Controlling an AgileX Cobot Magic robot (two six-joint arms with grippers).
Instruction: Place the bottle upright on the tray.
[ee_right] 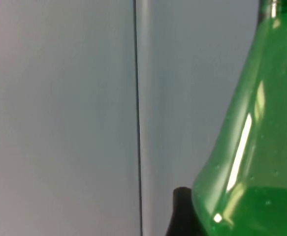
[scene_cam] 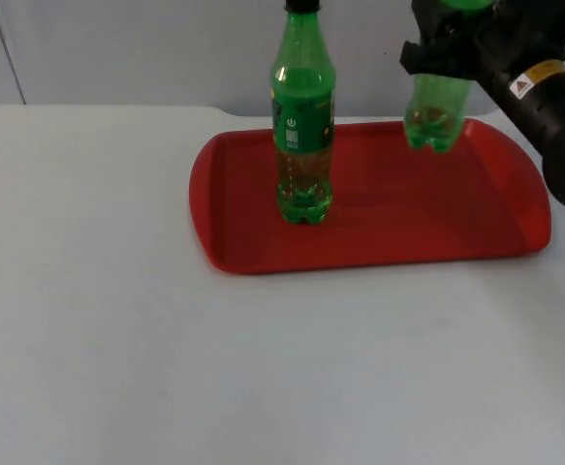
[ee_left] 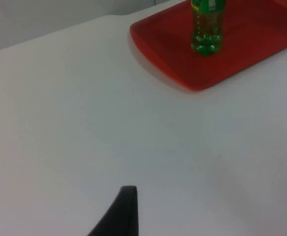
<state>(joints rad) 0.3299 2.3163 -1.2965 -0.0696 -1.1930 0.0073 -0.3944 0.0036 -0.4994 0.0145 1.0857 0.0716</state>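
White desk (scene_cam: 117, 320) stretching wide and bare-looking in front, and it runs back to the grey partition wall (scene_cam: 146, 48), where a thin dark seam (ee_right: 136, 118) cuts straight down the panel in the right wrist view. On the desk, towards the far side, sits the red tray (scene_cam: 253, 242), a shallow oval with a raised rim, flat on the surface.

Two green bottles here. One green bottle with a label (scene_cam: 303, 126) stands upright on the tray's left half, black cap on top, dark green band round its middle, a little liquid and bubbles near its base; the left wrist view looks across the desk at its foot on the tray. The other, the held bottle (scene_cam: 435, 111), is clear green plastic, hanging above the tray's far right part, its lobed base pointing down and well off the tray floor, roughly vertical. Its shoulder and neck show glossy with white glints in the right wrist view.

The right tool (scene_cam: 456, 44) is clamped round that bottle's upper body. The left tool (ee_left: 121, 214) waits back over the bare desk, one black fingertip visible; I cannot tell how far apart its fingers are.
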